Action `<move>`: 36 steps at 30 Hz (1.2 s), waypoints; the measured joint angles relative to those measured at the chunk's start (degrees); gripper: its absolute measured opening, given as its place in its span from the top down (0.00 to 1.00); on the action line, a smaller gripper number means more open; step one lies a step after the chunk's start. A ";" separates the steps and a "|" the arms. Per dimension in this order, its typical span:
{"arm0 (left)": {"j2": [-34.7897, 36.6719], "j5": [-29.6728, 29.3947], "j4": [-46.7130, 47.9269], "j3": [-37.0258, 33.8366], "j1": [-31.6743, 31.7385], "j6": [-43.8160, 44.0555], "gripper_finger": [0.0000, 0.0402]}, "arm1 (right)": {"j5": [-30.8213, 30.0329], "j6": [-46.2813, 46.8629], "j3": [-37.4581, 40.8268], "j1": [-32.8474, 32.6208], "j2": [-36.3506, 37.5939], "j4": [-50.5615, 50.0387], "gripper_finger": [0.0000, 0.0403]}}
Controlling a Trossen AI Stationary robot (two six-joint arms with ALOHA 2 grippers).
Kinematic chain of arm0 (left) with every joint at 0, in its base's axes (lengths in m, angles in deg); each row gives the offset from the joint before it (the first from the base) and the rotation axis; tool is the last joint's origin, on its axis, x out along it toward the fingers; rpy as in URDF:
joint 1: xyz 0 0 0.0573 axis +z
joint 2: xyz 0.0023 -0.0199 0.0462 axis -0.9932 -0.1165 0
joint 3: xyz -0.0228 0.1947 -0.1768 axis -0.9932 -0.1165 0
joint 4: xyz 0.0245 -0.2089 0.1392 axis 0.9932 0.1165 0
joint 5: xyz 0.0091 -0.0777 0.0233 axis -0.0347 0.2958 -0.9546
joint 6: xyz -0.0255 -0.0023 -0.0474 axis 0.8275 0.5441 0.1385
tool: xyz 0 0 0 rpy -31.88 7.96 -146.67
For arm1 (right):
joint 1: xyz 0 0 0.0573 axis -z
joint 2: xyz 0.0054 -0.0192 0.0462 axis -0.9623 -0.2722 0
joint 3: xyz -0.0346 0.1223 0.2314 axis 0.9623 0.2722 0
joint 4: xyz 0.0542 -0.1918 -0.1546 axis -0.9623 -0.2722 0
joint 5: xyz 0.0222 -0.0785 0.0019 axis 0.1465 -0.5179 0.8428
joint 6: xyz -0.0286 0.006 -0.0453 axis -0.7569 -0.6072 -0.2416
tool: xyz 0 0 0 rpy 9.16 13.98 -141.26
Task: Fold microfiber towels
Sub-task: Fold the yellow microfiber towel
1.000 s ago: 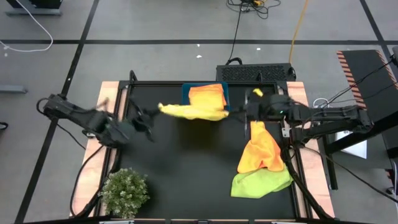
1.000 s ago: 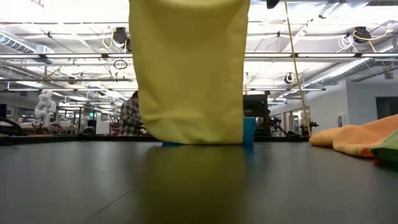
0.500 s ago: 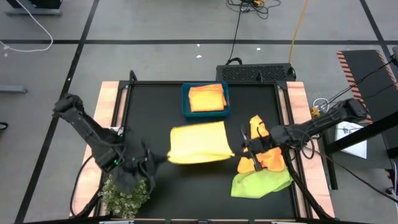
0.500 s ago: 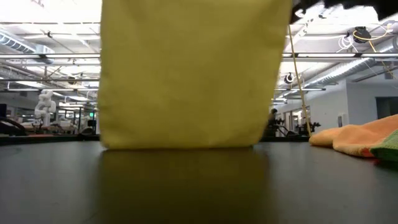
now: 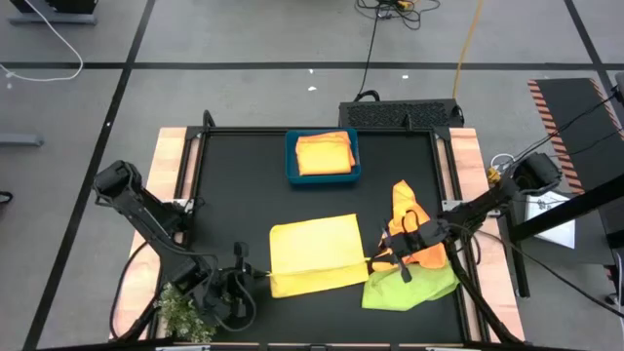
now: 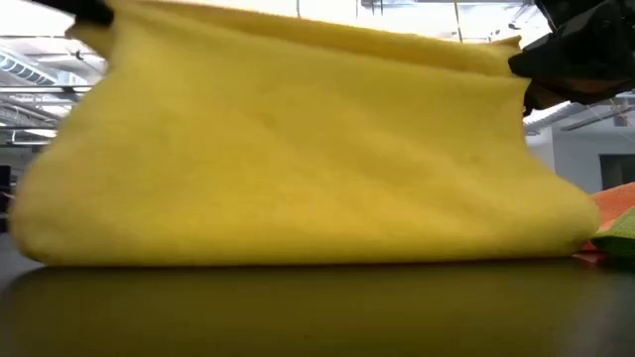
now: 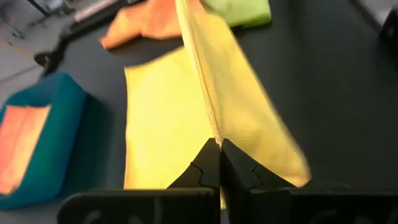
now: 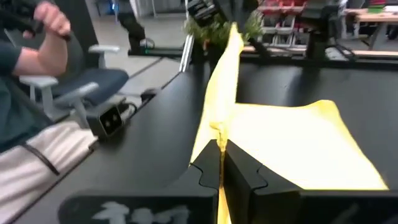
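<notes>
A yellow microfiber towel (image 5: 312, 244) lies across the middle of the black table (image 5: 234, 185); its far part rests flat and its near edge is raised. My left gripper (image 5: 263, 276) is shut on that edge's left end and my right gripper (image 5: 374, 259) on its right end. In the low view the towel (image 6: 298, 169) fills the picture, its bottom on the table. An orange towel (image 5: 409, 229) and a lime green towel (image 5: 414, 286) lie heaped at the right. A folded orange towel (image 5: 323, 153) sits in the blue bin (image 5: 291, 166). My left gripper pinches the left end of the towel's raised edge (image 7: 214, 134) between its two fingers, slanting down from the table's left. The edge runs taut toward the other gripper, and cloth falls away on both sides onto the table. One layer or several, I cannot tell. My right gripper pinches the right end of the same raised edge (image 8: 219, 130) between its two fingers, coming almost level from the table's right. The edge stretches taut away from the fingers, and the towel's far part lies on the table.
A small green plant (image 5: 180, 310) stands at the near left corner, under the left arm. The blue bin is at the far middle. A seated person (image 8: 25, 56) shows beyond the table in the right wrist view. Bare table lies at the far left.
Both grippers have gone down and toward the table's near edge, still shut on the yellow towel. The towel, which hung in front of the bin, has come to the table's middle; its lower part now rests spread on the table while the held edge stays raised.
</notes>
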 joint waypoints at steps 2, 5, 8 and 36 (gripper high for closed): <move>-0.49 0.48 1.94 0.00 1.24 1.66 1.00 | -0.67 -0.77 -1.24 0.03 -2.32 -0.03 1.00; -0.48 0.29 7.37 0.00 3.56 6.00 1.00 | -7.38 -2.10 -2.74 1.07 -4.79 -0.70 1.00; -0.48 -1.17 13.75 -0.02 5.86 10.39 1.00 | -11.83 -3.23 -3.19 3.38 -6.27 -1.77 1.00; -0.44 9.04 -9.08 -17.16 23.31 -3.89 0.97 | -14.86 4.48 -3.26 14.80 -7.02 -11.28 1.00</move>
